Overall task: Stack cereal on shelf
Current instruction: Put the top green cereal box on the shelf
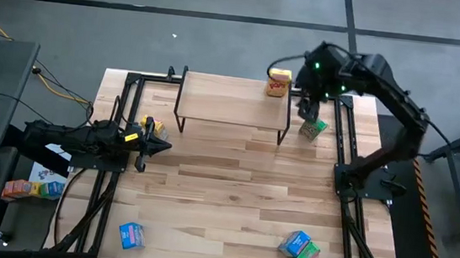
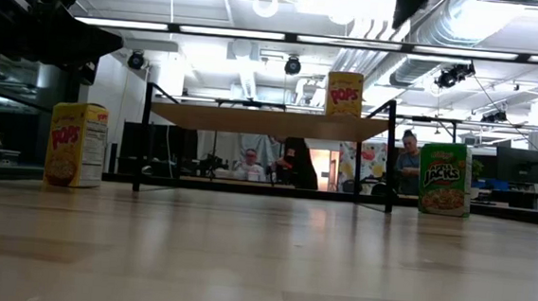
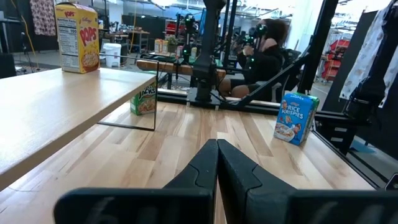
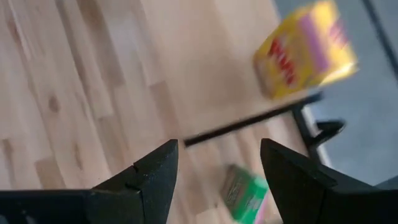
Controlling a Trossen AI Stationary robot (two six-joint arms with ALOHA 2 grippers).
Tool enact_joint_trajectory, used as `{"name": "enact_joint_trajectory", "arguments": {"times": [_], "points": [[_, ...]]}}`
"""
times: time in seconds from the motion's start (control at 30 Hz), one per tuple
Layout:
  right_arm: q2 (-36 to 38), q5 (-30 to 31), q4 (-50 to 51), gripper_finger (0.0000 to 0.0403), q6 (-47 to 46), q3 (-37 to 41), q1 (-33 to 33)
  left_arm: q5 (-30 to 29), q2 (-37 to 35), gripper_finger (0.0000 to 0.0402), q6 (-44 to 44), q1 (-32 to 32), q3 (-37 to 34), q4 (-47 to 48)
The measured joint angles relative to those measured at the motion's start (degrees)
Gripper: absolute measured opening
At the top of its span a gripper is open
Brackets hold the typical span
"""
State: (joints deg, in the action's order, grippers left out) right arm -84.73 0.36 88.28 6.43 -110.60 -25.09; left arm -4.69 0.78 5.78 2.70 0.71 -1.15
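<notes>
The shelf stands at the far middle of the table. One yellow cereal box stands upright on the shelf's right end. A green box stands on the table just right of the shelf. My right gripper hovers open above the shelf's right end and the green box. My left gripper is shut and raised over the table's left. A second yellow box stands beside it.
A blue box lies near the front left edge. A blue box and a green one sit together at the front right. Black frame rails run along both table sides. People sit in the room beyond.
</notes>
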Motion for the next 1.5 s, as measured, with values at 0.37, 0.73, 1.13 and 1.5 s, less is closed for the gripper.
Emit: {"name": "enact_joint_trajectory", "arguments": {"times": [0.37,0.73,1.13,1.5], "points": [[18.47,0.15,-15.25,0.0222,-8.83,34.77,4.14,0.0,0.0,0.0,0.0,0.0,0.0,0.0],[24.08,19.73,-19.87,0.0222,-31.98,48.3,4.95,0.0,-0.01,0.0,0.0,0.0,0.0,0.0],[22.44,23.31,-25.85,0.0222,-35.11,53.8,3.44,0.0,0.01,0.0,0.0,0.0,-0.02,0.0],[16.44,18.76,-26.0,0.0222,-26.74,54.57,-6.18,-0.01,0.01,0.0,0.0,0.01,0.0,0.0]]}}
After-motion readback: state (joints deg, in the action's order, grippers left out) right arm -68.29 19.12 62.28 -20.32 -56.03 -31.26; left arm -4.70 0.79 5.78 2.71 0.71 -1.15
